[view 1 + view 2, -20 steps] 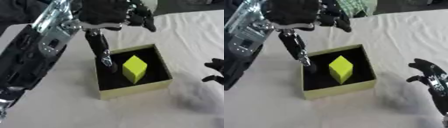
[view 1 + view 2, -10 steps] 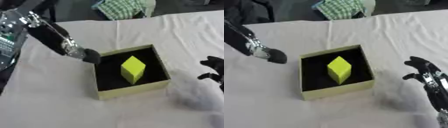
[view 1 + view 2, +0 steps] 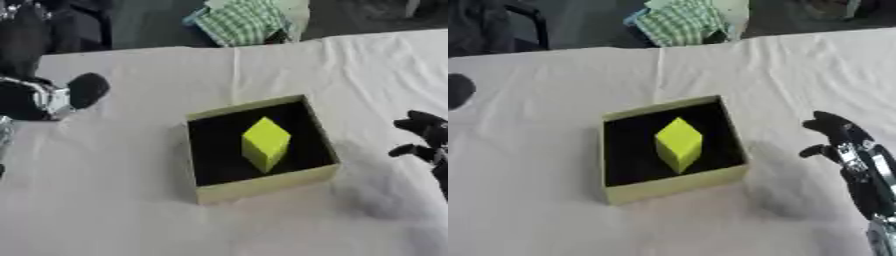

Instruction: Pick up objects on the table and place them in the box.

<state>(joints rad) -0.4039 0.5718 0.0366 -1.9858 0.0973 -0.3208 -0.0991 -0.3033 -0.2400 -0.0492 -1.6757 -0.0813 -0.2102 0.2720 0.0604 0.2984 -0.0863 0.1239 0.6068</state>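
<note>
One yellow block [image 3: 264, 143] sits inside the box [image 3: 262, 186], resting flat on one face, roughly mid-floor on the black lining. Box is olive-yellow card, open top, resting on the white tablecloth [image 3: 131, 210].

Left of the box: the left hand [image 3: 86, 90] shows at the view's left edge, well apart from the box and above its far-left corner level. Only a rounded black tip and a silver joint section behind it are visible; fingers can't be made out, so cannot tell whether they're spread or curled. Nothing visible in it. In the right eye view only a dark blob of it remains at the left edge.

Box itself: the block touches nothing but the floor lining, with a gap to each wall. Near wall faces the camera, lit yellow; inner walls dark.

Right of the box: the right hand [image 3: 839, 139] is near the box's right wall but apart from it, over the cloth, casting a shadow on the cloth between it and the box. Fingers point left toward the box and are relaxed, spread a little, holding nothing. The forearm runs down to the lower right corner. Block is left of this hand, with the box wall between them.

Beyond the box, at the table's far edge: a green-and-white checked cloth [image 3: 243, 21], well apart from everything.
</note>
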